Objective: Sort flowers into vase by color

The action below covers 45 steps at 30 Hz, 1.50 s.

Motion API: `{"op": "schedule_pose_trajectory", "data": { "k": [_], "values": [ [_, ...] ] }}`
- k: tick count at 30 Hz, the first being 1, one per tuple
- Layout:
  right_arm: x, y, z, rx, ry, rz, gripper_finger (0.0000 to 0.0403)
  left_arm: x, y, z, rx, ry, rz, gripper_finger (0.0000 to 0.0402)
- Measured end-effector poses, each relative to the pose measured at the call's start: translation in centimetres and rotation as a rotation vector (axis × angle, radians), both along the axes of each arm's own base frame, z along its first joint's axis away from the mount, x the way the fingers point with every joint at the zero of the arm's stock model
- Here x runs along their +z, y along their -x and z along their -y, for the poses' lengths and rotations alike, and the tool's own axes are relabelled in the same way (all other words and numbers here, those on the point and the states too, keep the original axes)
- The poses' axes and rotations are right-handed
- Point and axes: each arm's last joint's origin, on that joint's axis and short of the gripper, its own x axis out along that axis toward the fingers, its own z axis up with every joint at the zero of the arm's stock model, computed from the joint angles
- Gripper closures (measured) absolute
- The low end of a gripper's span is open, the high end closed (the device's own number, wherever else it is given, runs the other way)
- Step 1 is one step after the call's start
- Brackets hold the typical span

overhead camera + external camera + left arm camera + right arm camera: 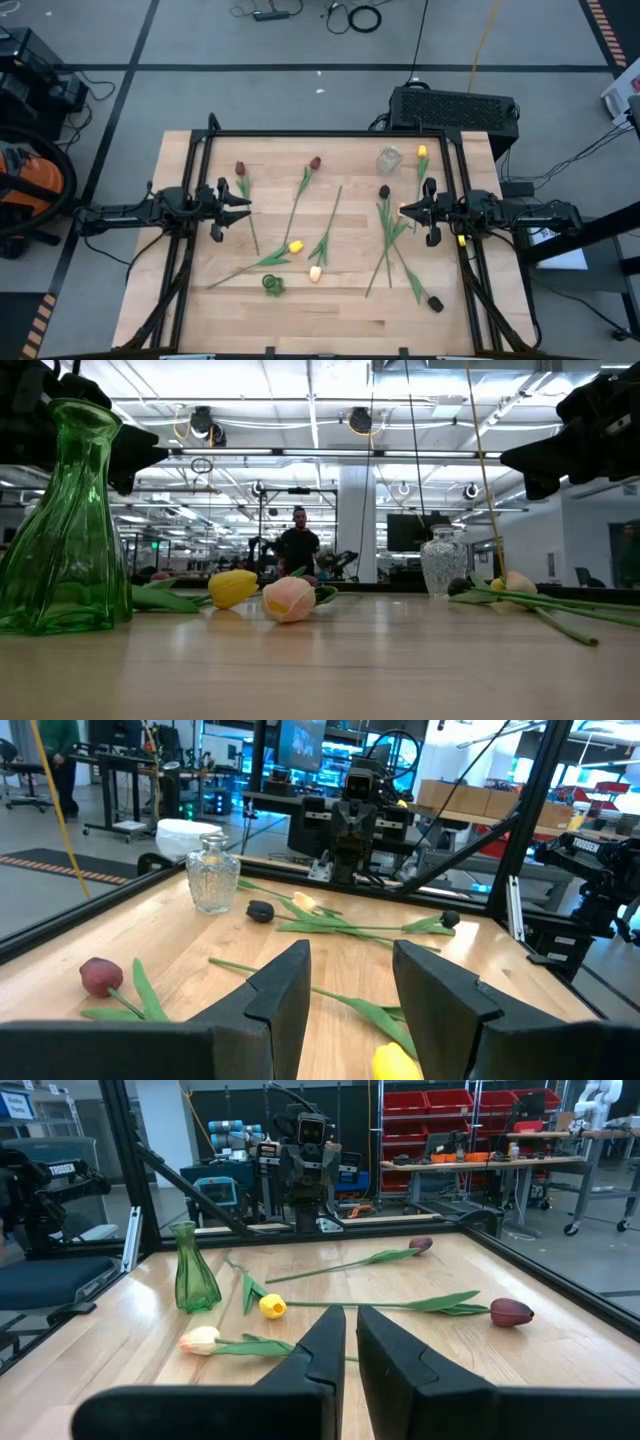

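You've yet to start: left gripper (pixel 244 207) spread, right gripper (pixel 404 211) pressed together, both empty; reach first for a tulip (pixel 295 246).

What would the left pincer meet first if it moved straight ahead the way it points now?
Probably nothing at once: the open left pincer hovers above the wooden table. Lower down, the green stem of a yellow tulip lies nearest ahead; depth is unclear.

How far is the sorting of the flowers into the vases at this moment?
Nothing looks done: the green vase and the clear vase hold no flowers. Nothing is in hand: the left gripper is open and empty, the right gripper shut and empty. All is left: the tulips, such as the yellow one, lie on the table.
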Motion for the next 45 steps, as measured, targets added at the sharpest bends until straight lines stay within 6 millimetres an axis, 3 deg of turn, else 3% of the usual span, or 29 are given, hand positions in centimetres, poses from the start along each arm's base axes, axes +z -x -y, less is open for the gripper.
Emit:
{"op": "schedule_pose_trajectory", "data": {
  "k": [16, 25, 30, 35, 45],
  "values": [
    [0.0, 0.0, 0.0, 0.0, 0.0, 0.0, 0.0378, 0.6, 0.1, -0.3, 0.095, 0.069, 0.02, 0.0249],
    [0.0, 0.0, 0.0, 0.0, 0.0, 0.0, 0.0378, 5.4, 0.6, -0.5, 0.184, 0.192, 0.081, 0.0249],
    [0.0, 0.0, 0.0, 0.0, 0.0, 0.001, 0.0378, 7.8, 0.3, -0.7, 0.26, 0.239, 0.031, 0.0249],
    [0.0, 0.0, 0.0, 0.0, 0.0, 0.0, 0.0378, 9.5, -1.4, -0.9, 0.291, 0.229, -0.085, 0.0249],
    [0.0, 0.0, 0.0, 0.0, 0.0, 0.0, 0.0378, 13.2, -7.3, -1.9, 0.51, 0.261, -0.205, 0.0249]
  ]
}}
